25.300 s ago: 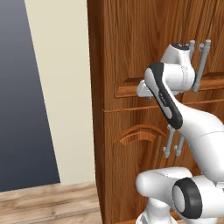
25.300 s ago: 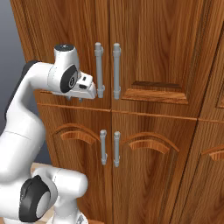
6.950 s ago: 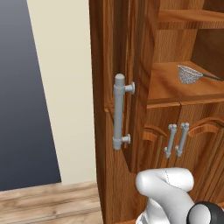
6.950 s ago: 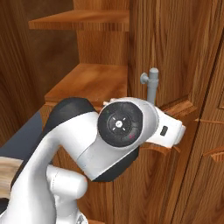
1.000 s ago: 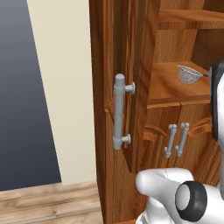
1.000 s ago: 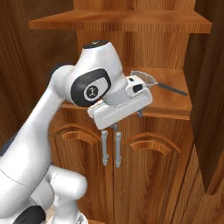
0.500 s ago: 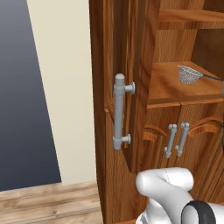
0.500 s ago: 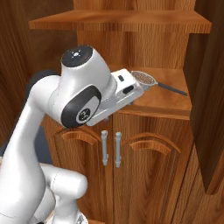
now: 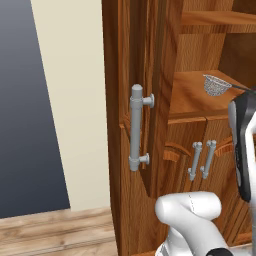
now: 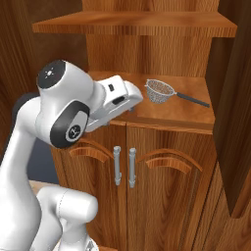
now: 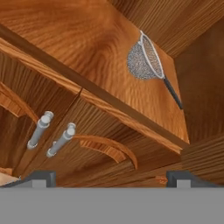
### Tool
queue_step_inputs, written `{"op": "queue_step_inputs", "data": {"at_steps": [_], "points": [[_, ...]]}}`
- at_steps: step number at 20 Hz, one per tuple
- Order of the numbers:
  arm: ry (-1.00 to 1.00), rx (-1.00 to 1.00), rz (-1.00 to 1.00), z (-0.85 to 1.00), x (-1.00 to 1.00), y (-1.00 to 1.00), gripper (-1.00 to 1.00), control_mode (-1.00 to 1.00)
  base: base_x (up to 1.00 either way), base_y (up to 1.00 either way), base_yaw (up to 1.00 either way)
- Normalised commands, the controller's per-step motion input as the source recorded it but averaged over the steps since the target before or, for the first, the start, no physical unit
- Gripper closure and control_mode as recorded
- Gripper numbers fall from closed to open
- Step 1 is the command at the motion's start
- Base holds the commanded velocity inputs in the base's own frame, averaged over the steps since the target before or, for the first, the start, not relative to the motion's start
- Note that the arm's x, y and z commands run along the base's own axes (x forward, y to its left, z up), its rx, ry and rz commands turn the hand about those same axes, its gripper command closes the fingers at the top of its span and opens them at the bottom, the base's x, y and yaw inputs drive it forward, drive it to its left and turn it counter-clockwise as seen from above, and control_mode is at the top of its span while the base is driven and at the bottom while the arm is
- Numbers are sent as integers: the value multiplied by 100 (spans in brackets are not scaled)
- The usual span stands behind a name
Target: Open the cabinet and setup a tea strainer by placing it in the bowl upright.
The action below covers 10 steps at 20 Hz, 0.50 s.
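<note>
At the front edge of the open cupboard's middle shelf (image 10: 196,115), the pincer (image 11: 111,177) hangs with its two dark finger tips (image 11: 40,176) spread wide and nothing between them; in the right base view the white hand housing sits against the shelf lip, and the tips themselves cannot be made out there. Ahead of the pincer and a little to its right, the tea strainer (image 10: 160,91) rests upright on that shelf, its silver mesh basket rim-up and its thin dark handle (image 10: 193,100) running away from the pincer toward the shelf's right side; strainer and pincer are apart, with bare wood between them. Just below the pincer, under the shelf lip, are the cabinet's lower doors (image 10: 164,191), closed, with arched trim and a pair of grey bar handles (image 10: 124,166) side by side at the seam. Above the pincer a second wooden shelf (image 10: 137,22) spans the cabinet (image 9: 165,45). Farther off to the pincer's left, the upper left door (image 9: 150,100) stands swung open, edge-on in the left base view, its thick grey bar handle (image 9: 137,127) facing outward. Beyond that door are a cream wall (image 9: 70,100) and a wooden floor (image 9: 55,232). No writing, brand or label can be read on any surface.
</note>
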Motion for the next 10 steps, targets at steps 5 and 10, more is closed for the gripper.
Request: {"op": "queue_step_inputs", "data": {"at_steps": [5,10], "points": [[-1,-12,-14,38,33,15,-100,-100,0,0,0],[1,11,-4,14,10,1,-100,-100,0,0,0]]}}
